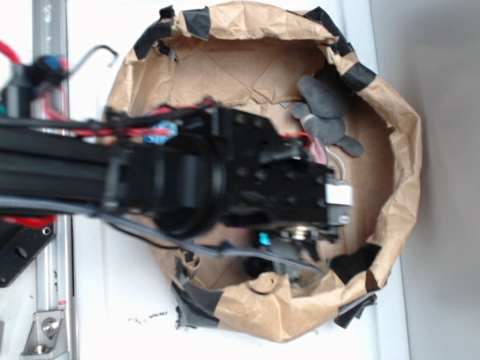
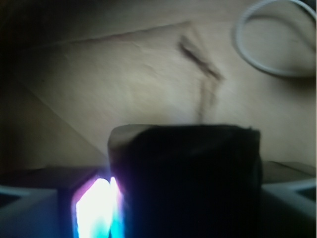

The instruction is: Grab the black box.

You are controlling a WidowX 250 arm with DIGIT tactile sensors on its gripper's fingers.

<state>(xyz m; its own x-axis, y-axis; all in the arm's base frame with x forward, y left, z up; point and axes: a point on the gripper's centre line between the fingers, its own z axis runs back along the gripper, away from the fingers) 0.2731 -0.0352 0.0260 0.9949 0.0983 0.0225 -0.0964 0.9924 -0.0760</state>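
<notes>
A white tabletop [image 1: 112, 292] lies under me, and on it sits a crumpled brown paper ring [image 1: 405, 150] patched with black tape [image 1: 358, 75], my black arm [image 1: 150, 180] reaching in from the left across its middle, with dark grey flat pieces [image 1: 324, 101] near the far rim. In the wrist view the paper floor [image 2: 124, 74] spreads pale and creased, a bright glare [image 2: 96, 208] low on the left, then the black box [image 2: 185, 178] filling the space between my fingers [image 2: 29, 208], with a white cable loop [image 2: 267, 34] at upper right. My gripper [image 2: 184, 198] is still partly open around the box with a finger just beside each of its sides, though blur hides whether they truly touch it.
</notes>
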